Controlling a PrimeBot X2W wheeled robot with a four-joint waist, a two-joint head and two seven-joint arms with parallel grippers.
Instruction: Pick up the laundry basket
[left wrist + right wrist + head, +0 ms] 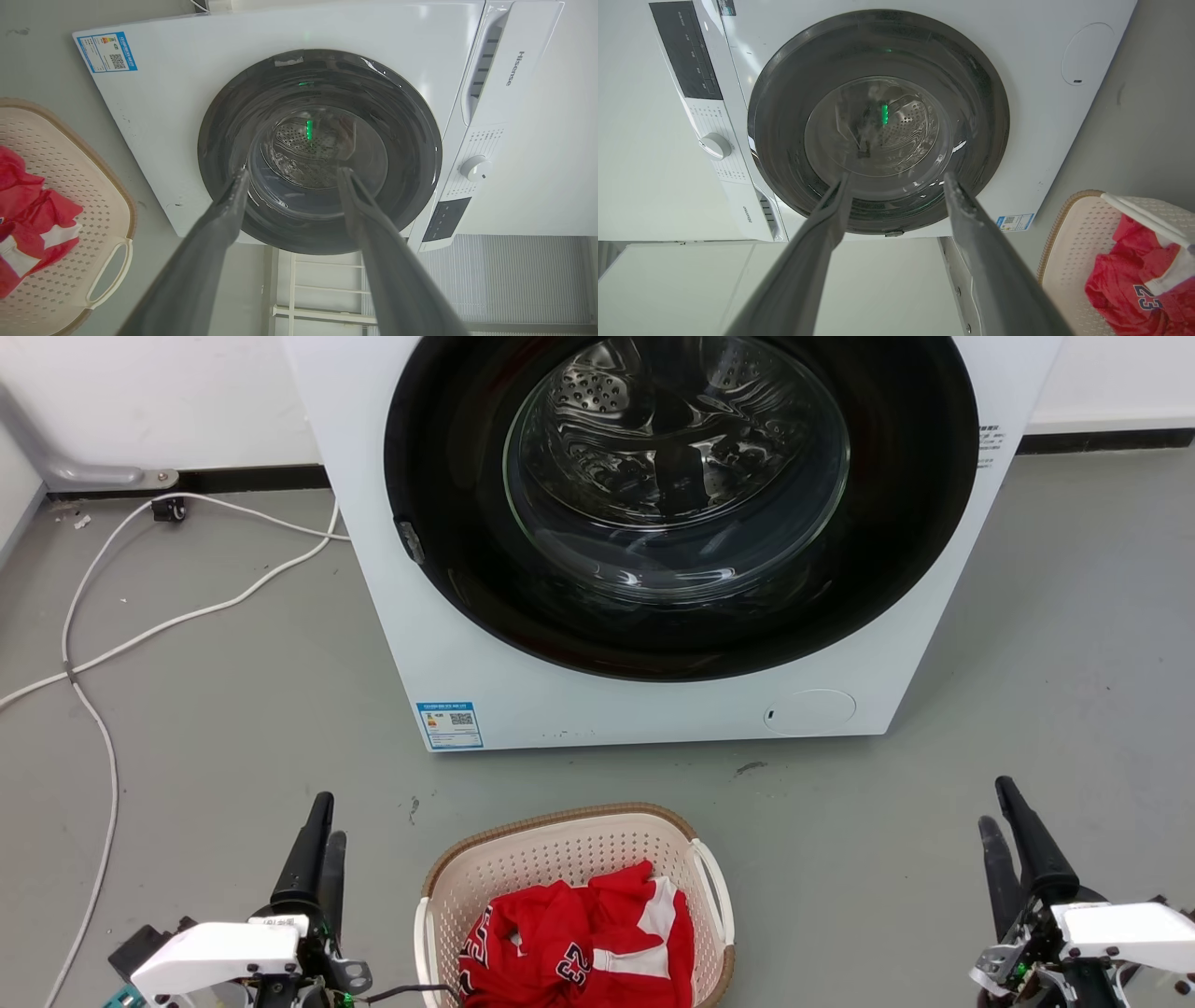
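jaws apart, empty, left gripper, right gripper, laundry basket between them

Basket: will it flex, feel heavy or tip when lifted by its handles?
The basket probably stays fairly stiff: moulded perforated plastic with a thick rim. Likely light, with only red clothing inside. That clothing lies toward the robot's end, so it may tilt slightly.

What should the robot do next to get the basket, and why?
Probably bring the left gripper and the right gripper inward and down to the white side handles of the laundry basket. Both grippers are open, the basket sits on the floor between them, and neither touches it yet.
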